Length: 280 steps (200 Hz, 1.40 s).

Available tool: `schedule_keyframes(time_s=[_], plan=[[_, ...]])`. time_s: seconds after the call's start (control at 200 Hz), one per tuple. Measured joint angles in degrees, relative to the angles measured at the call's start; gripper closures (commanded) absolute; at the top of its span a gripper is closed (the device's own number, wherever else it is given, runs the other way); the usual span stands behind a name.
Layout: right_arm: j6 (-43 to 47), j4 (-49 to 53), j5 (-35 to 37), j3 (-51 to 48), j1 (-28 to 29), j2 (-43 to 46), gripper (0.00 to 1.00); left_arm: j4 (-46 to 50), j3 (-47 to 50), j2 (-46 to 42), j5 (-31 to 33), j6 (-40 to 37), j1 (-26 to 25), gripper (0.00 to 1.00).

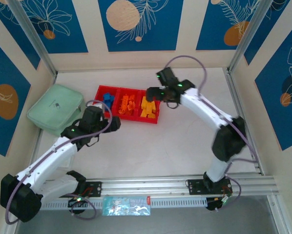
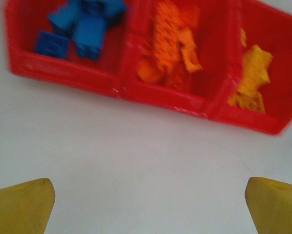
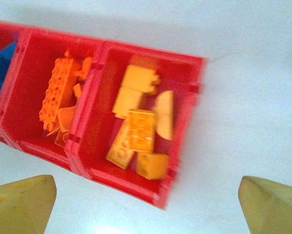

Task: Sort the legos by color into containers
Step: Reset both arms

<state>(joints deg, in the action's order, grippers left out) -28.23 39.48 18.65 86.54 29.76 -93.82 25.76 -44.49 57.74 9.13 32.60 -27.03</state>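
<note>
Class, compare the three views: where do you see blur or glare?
Top external view: sharp, evenly lit. Left wrist view: red tray and blue legos blurred. Right wrist view: yellow legos slightly blurred, glare on the table at bottom.

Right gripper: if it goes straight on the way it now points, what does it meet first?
The right gripper would probably meet the yellow plastic bricks in the end compartment of the shallow red plastic tray, or that compartment's near wall first; depth is unclear.
</note>
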Motion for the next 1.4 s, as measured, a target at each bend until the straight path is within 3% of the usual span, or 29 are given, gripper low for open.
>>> schedule_keyframes(time_s=[0.235,0.36,0.445,0.61,0.785,0.85,1.4], plan=[[3.2,-15.6,8.5,-31.1,-17.9,26.3,0.01,-9.7,4.6,0.0,12.8,-10.8,13.0,0.01],[5.5,-28.0,9.6,-47.1,-28.7,28.3,0.01,-21.7,11.7,3.5,16.3,-18.7,18.0,0.01],[7.1,-38.5,8.3,-56.0,-32.3,25.8,0.01,-31.9,17.1,7.6,15.9,-23.5,20.0,0.01],[11.6,-55.5,1.1,-62.0,-32.7,16.7,0.01,-53.4,25.3,17.1,9.6,-30.1,21.6,0.01],[17.0,-76.6,-6.1,-62.6,-30.5,9.4,0.01,-71.4,26.1,26.7,2.1,-33.0,21.7,0.01],[18.5,-78.3,-8.4,-62.6,-29.6,7.0,0.01,-76.8,26.1,30.3,0.9,-33.4,21.7,0.01],[21.4,-83.4,-13.0,-62.8,-29.6,6.3,0.01,-80.5,25.2,31.8,1.9,-33.6,21.7,0.01]])
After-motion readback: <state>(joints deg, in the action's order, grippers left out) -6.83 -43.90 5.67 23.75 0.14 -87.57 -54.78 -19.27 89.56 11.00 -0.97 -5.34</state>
